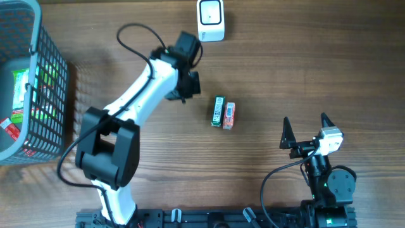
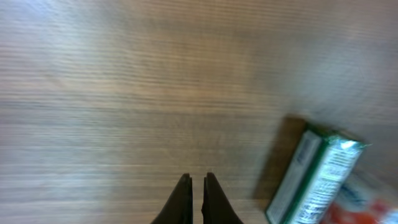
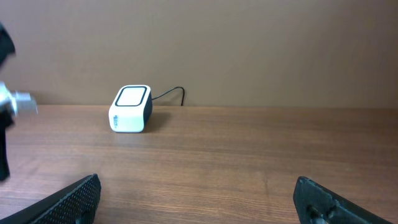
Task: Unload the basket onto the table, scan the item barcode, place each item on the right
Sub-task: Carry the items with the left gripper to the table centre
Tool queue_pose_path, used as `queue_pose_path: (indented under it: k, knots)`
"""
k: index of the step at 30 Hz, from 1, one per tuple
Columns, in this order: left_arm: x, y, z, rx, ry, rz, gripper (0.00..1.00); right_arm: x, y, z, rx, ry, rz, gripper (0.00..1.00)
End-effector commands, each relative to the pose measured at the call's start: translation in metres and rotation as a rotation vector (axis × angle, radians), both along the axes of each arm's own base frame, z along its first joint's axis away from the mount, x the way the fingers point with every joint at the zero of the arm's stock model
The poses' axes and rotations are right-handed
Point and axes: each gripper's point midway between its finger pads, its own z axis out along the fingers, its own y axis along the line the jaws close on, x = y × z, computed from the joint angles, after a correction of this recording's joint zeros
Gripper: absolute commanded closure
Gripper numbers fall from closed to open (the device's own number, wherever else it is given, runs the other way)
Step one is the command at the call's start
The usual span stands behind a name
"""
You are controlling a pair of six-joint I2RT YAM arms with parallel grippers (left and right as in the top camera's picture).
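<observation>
Green carton (image 2: 314,180) blurry, partly off-frame

Soft, even light; the left wrist view is heavily blurred.

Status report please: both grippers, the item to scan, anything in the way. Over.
Left gripper shut, empty, near green box. Right gripper open, empty. Green box on table, not at scanner. Orange packet lies against it.

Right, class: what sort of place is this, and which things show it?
Probably a mock shop checkout on a table: a white barcode scanner, a stocked wire basket, a green packet and an orange packet.
</observation>
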Motion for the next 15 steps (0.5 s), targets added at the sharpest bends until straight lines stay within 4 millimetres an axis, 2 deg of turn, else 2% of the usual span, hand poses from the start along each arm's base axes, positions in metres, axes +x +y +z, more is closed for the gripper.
queue_pose_path:
  k: [1,5,10,15]
  knots:
    - [-0.030,-0.018,-0.037,-0.026,0.063,-0.063,0.96,-0.001,0.001,0.002,-0.009,-0.012,0.010,0.00]
    - [-0.046,-0.033,-0.055,-0.032,0.055,-0.101,0.96,-0.001,0.001,0.002,-0.008,-0.012,0.010,0.00]
    - [-0.061,-0.056,-0.056,-0.040,0.050,-0.160,0.96,-0.001,0.001,0.002,-0.008,-0.012,0.010,0.00]
    - [-0.071,-0.070,-0.056,-0.040,0.050,-0.194,0.94,-0.001,0.001,0.002,-0.008,-0.012,0.010,0.00]
